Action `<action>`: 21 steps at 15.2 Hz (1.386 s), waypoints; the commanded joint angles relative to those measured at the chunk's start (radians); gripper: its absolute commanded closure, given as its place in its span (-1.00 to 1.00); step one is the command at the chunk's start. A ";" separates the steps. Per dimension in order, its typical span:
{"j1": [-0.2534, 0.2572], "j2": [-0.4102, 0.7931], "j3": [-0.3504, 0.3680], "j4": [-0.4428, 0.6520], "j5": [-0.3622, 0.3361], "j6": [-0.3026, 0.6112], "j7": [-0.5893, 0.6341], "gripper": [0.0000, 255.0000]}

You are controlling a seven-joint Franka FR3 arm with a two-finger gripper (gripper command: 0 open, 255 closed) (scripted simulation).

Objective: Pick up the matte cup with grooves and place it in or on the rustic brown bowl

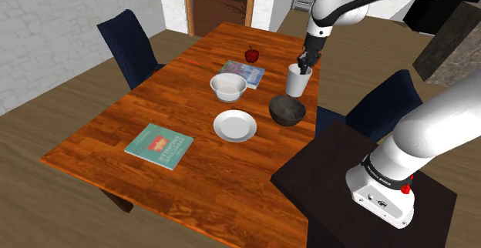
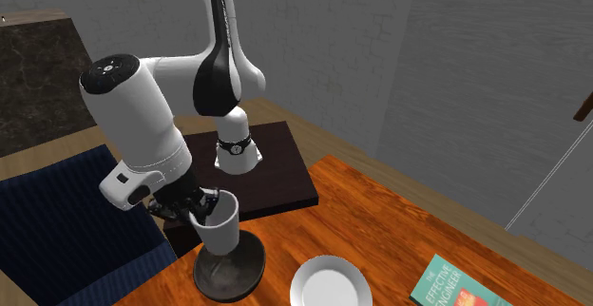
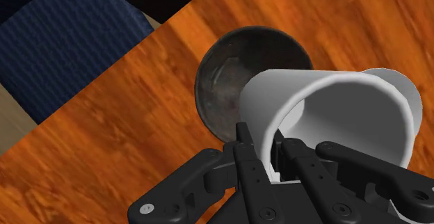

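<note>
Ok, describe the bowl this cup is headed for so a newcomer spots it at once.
Start at the wooden table and go to its edge nearest the robot's dark stand. The target bowl sits there, just below the white cup in the claw. It is dark; the neighbouring bowl and plate are white.

Plain white cup (image 1: 298,82), upright, held aloft by its rim in the gripper (image 1: 306,63). Dark, glossy, round, empty bowl (image 1: 287,111) sits just beneath it, slightly offset.

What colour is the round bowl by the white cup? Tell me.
The round bowl is dark mottled grey; wrist view shows it best.
</note>
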 commanded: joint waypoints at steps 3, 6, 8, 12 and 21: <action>0.001 0.030 0.000 -0.028 0.004 0.058 -0.005 1.00; 0.002 0.055 -0.001 -0.046 0.008 0.102 -0.009 1.00; 0.003 0.073 -0.001 -0.058 0.011 0.131 -0.012 1.00; 0.004 0.112 -0.002 -0.077 0.018 0.190 -0.020 1.00; 0.005 0.130 -0.002 -0.084 0.021 0.215 -0.023 1.00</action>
